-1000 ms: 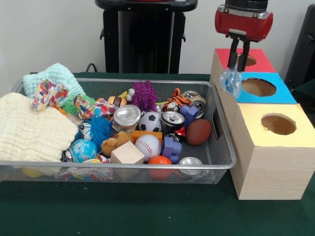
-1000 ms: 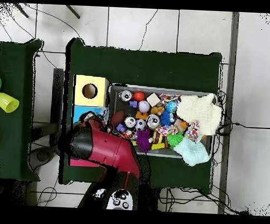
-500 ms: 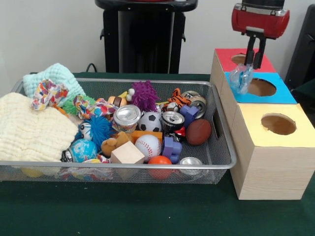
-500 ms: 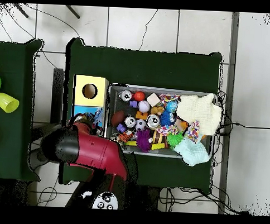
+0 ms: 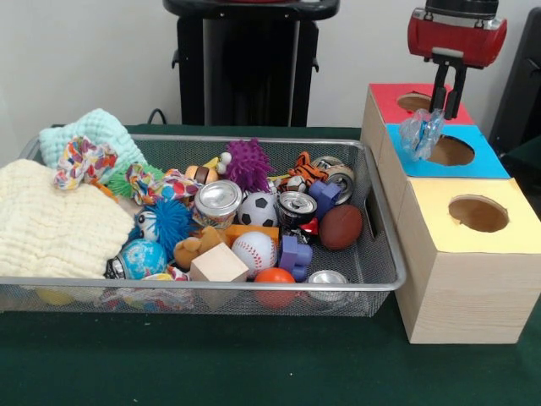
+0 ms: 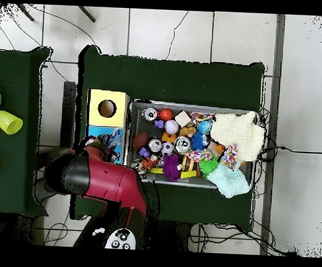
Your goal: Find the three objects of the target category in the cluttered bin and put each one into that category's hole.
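Claw fingers are pinched nearly shut on a crumpled clear plastic item, which hangs over the near rim of the blue-topped box's hole. That blue-topped box sits between a red-topped box and a yellow-topped box, just beside the cluttered wire bin. The delivery step appears underway; next, the item likely needs centring over that hole before being released.

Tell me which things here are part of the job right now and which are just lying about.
In the job: gripper, crumpled clear plastic piece it holds, blue-topped box with its hole, wire bin.

Lying about: football, baseball, soccer ball, wooden block, cream cloth, yellow-topped box.
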`<state>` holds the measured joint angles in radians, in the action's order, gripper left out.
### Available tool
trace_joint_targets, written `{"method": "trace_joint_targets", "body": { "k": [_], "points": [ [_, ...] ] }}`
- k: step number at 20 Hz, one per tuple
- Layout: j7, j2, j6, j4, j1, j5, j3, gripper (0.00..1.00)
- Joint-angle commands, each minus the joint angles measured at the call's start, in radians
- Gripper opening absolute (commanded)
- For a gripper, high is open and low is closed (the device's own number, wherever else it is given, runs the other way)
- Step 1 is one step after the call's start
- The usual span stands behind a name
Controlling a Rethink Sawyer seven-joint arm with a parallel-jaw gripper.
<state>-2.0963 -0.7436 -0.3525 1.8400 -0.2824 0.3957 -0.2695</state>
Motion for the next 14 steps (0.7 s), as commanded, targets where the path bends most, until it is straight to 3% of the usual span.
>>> {"method": "trace_joint_targets", "body": {
  "k": [1,9,14],
  "points": [
    [-0.217,0.052,0.042,0.057,0.025,0.034,0.057,0.00],
    [-0.215,0.058,0.039,0.048,0.026,0.035,0.060,0.00],
    [-0.215,0.082,0.090,0.034,0.025,0.029,0.065,0.00]
  ]
}}
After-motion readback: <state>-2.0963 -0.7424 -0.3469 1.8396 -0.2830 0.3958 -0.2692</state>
